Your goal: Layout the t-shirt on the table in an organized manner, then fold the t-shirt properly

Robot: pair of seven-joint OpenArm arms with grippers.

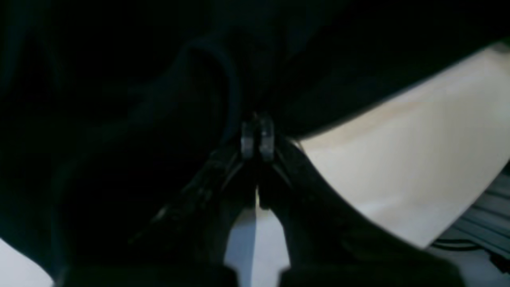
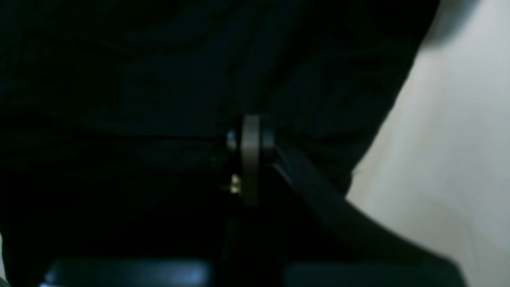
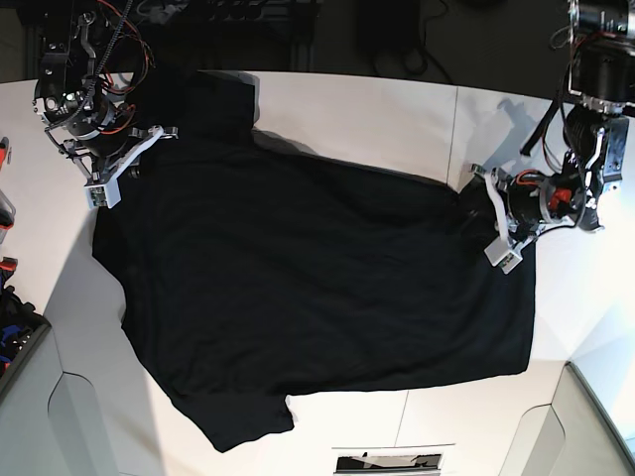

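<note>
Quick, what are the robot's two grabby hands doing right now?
Left gripper: closed, pinching the edge of the black t-shirt.
Right gripper: closed, pinching the t-shirt too.

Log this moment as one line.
phase: spreading | t-shirt: flat on table | left tool: shut on t-shirt | right tool: shut on t-shirt

Both arms: black housings, exposed servo blocks, white printed brackets. Right arm (image 3: 84, 109): red, orange and black cables looped over upper joints. Left arm (image 3: 580, 129): black cylindrical joint, red wiring near wrist. Left claw (image 1: 257, 137): slim dark fingers, grey pads. Right claw (image 2: 250, 159): dark fingers, grey pad, small brass-coloured screw.
</note>
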